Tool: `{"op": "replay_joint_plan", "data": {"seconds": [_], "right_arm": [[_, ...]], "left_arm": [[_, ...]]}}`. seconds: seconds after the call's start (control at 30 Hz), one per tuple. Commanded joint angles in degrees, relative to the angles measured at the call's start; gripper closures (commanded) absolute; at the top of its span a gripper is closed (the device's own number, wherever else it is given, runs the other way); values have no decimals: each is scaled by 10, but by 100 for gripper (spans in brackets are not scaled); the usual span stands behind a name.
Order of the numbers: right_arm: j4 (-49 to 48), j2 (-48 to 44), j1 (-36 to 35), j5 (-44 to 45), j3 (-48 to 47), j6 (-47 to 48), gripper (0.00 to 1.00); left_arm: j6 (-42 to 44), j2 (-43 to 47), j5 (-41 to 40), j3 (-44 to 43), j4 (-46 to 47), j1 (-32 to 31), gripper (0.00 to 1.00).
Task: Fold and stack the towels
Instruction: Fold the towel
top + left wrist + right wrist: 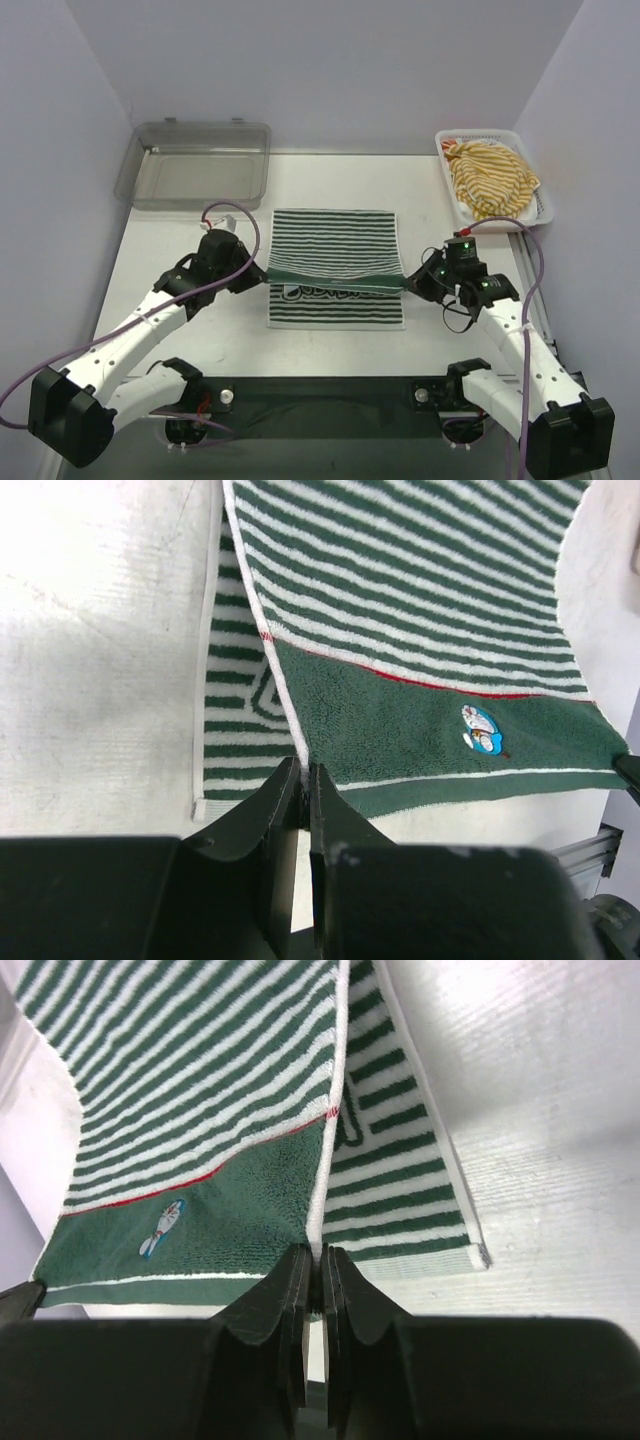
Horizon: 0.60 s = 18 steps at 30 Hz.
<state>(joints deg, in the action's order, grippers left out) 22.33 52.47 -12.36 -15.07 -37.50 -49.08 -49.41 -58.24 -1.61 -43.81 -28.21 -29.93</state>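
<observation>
A dark-green-and-white striped towel (335,250) lies in the middle of the table, its far end lifted and carried over towards the near part. My left gripper (262,272) is shut on the lifted edge's left corner, pinching the white hem (296,742). My right gripper (408,282) is shut on the right corner of the same edge (318,1230). The solid green band with the small cartoon patch (484,729) hangs between the two grippers. The towel's near part (335,308) rests flat on the table. A yellow-and-white striped towel (488,178) sits crumpled in the basket.
A clear grey plastic tray (195,165) stands at the back left. The white mesh basket (448,142) is at the back right corner. White walls close in the table on the left, back and right. The arms' bases (330,400) sit on a dark rail at the near edge.
</observation>
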Motion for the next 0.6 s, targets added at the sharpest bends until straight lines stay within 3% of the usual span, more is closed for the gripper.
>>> {"op": "replay_joint_plan", "data": {"seconds": [0.0, 0.57], "right_arm": [[19, 6, 1, 4, 25, -2, 100], [-28, 111, -14, 8, 102, 6, 100]], "left_arm": [[-9, 8, 5, 28, 3, -2, 100], [-30, -62, 39, 155, 90, -13, 100]]}}
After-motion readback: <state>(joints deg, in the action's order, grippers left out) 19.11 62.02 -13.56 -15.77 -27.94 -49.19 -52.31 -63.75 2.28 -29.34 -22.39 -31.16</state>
